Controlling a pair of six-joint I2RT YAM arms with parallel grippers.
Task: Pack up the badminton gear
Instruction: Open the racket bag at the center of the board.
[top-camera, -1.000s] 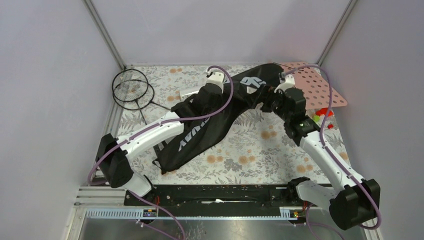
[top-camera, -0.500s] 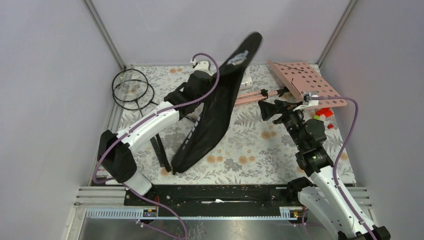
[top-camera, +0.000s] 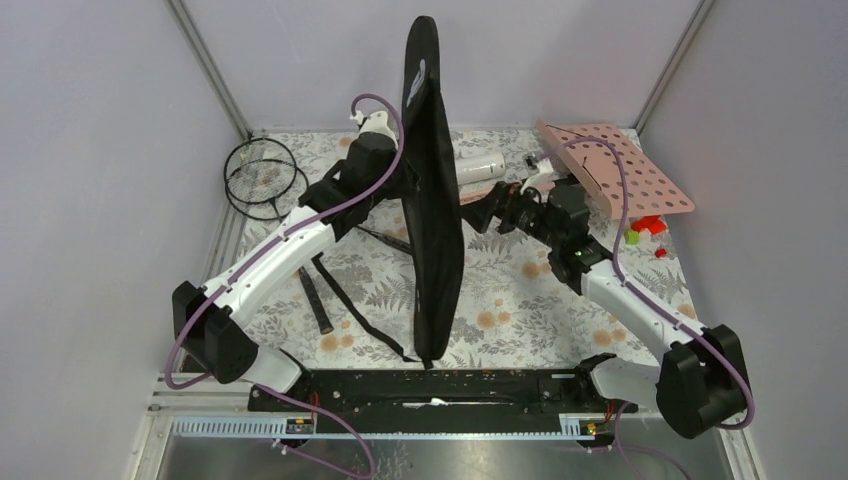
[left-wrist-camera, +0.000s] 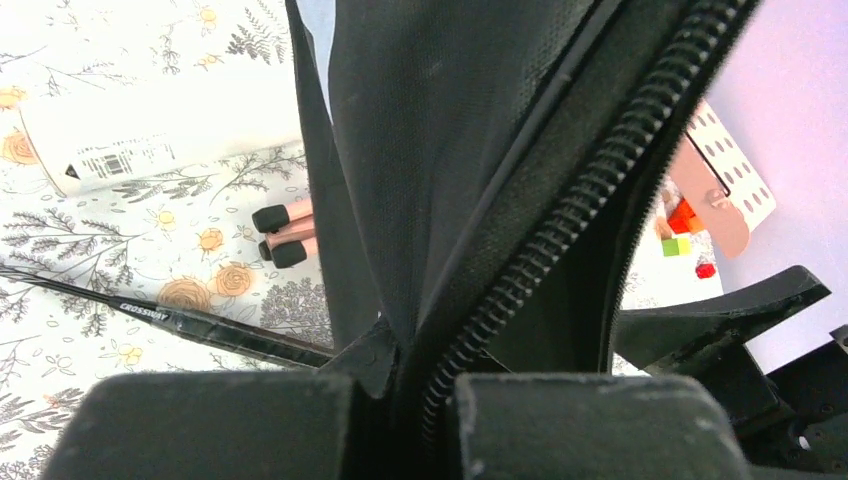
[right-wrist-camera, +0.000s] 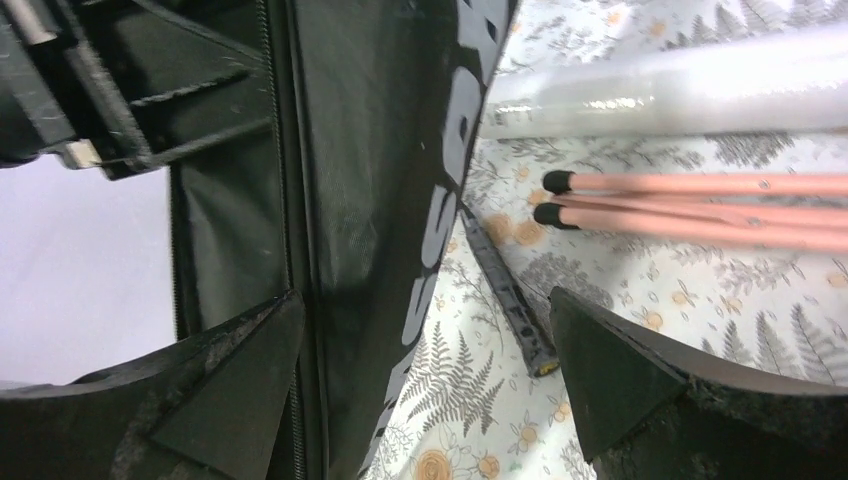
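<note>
Bag (top-camera: 432, 200) upright on its long edge in the middle of the surface (top-camera: 520, 300), narrow end down at the near edge, broad end raised high toward the far edge, black with white lettering along one side. Left end effector (left-wrist-camera: 400, 400) clamped tight on the bag's rim right beside the zipper (left-wrist-camera: 560, 230), partway up the bag's left face. Right end effector (right-wrist-camera: 430, 400) spread wide at the bag's right face, fabric between its two fingers, contact impossible to tell. Strap (top-camera: 360, 310) loose on the surface left of the bag, running toward the near edge. Two rackets (top-camera: 262, 178) flat at the far left corner, heads overlapping, one handle pointing toward the near edge, the other right toward the bag. White tube (top-camera: 480, 165) on its side near the far edge, just right of the bag, beside the pink legs of a stand (top-camera: 625, 170) lying in the far right corner. Small coloured blocks (top-camera: 645, 228) by the right edge, just on the near side of the stand's perforated plate.
</note>
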